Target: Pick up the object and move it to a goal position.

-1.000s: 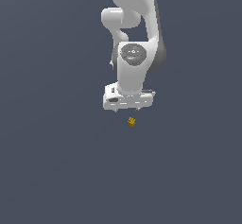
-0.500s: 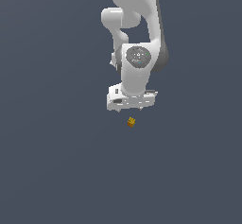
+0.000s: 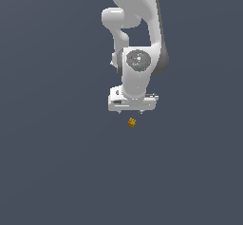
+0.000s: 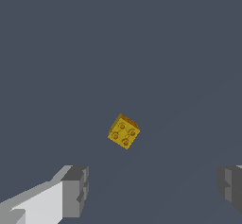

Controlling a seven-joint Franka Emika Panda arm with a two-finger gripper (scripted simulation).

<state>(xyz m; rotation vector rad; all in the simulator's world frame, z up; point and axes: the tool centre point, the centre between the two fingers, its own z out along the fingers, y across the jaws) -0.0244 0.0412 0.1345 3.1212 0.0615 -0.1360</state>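
Note:
The object, a tiny yellow-orange cube [image 3: 132, 122] with darker brownish faces, lies on the flat grey ground. In the wrist view the cube [image 4: 124, 131] shows four round studs on its top face. My white gripper [image 3: 133, 111] hangs just above and slightly behind the cube in the exterior view, not touching it. In the wrist view the gripper [image 4: 153, 190] is open wide and empty, with one grey fingertip [image 4: 75, 191] and the other [image 4: 230, 185] far apart; the cube lies ahead of the gap between them.
The white arm [image 3: 137, 39] rises above the gripper in the exterior view. Plain dark grey ground [image 3: 57, 162] surrounds the cube.
The arm's wrist has turned and the gripper has shifted slightly towards the exterior view's right and down, closer over the cube. The cube has not moved.

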